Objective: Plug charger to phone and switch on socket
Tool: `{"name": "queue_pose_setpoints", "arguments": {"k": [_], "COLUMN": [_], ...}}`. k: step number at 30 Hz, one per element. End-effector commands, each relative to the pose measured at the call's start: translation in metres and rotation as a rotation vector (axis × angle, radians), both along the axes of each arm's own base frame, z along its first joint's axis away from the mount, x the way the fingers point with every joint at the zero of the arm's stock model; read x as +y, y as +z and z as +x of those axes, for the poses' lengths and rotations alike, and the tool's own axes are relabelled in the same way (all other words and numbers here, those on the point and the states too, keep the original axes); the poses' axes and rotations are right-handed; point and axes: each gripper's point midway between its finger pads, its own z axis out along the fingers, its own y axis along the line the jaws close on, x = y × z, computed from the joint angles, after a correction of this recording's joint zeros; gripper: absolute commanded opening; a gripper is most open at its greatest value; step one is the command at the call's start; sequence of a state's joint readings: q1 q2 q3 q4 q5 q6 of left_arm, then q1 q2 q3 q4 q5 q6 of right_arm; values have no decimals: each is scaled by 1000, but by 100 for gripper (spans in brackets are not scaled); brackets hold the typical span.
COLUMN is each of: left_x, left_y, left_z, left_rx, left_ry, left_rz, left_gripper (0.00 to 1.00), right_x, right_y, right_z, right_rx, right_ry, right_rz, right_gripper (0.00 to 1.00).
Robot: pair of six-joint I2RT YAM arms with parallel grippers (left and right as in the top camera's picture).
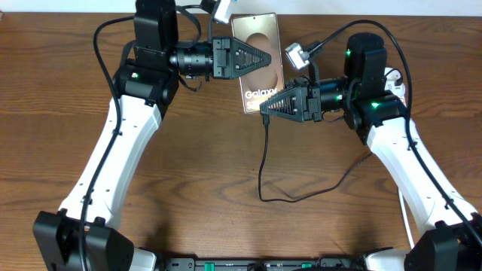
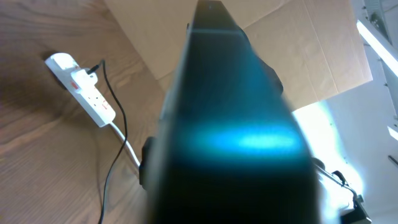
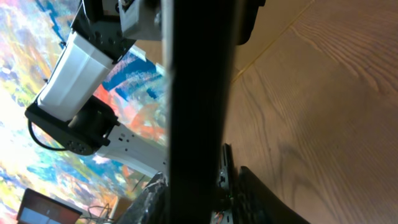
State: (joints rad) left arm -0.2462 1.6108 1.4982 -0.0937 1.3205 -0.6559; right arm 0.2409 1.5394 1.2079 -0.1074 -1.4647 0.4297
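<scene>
The left fingers (image 1: pixel 260 58) were clamped on the phone (image 1: pixel 256 34) over the counter (image 1: pixel 188 150), right fingers (image 1: pixel 275 104), gap unclear, at its lower edge with the charger (image 1: pixel 261 162); plugging seemed underway, the socket (image 2: pixel 87 93) switch next.

Phone (image 1: pixel 256 38) face-up, chgr cable (image 1: pixel 262 158) below.

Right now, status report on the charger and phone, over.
Left gripper shut on phone. Right gripper at phone's lower edge, grip unclear. Charger hangs from there. Socket untouched.

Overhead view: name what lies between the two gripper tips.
The phone, its lettered face, fills the gap between the left gripper and right gripper; overhead shows it.
</scene>
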Motion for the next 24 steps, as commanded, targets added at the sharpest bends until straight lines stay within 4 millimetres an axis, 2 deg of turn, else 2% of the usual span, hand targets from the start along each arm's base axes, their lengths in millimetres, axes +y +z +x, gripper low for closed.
{"name": "queue_pose_setpoints", "arguments": {"k": [1, 5, 9, 12, 17, 24], "left_x": [-1, 0, 0, 0, 0, 1], "left_y": [12, 14, 14, 14, 12, 12], "left_z": [-15, -14, -14, -11, -6, -2], "left_rx": [-22, -40, -43, -43, -45, -47], "left_ry": [-73, -72, -71, -54, -26, -4], "left_rz": [-27, -31, -31, -27, -20, -14], "left_gripper": [7, 8, 7, 7, 7, 8], "right_x": [-1, -1, -3, -5, -5, -6], "right_y": [8, 9, 14, 17, 14, -1], "right_z": [6, 3, -6, -15, -16, -26], "right_rx": [-41, -44, -66, -88, -105, -115], "right_ry": [-40, -21, 36, 86, 87, 89], "right_rz": [-8, 2, 32, 59, 62, 62], "right_gripper": [36, 53, 60, 70, 71, 69]}}
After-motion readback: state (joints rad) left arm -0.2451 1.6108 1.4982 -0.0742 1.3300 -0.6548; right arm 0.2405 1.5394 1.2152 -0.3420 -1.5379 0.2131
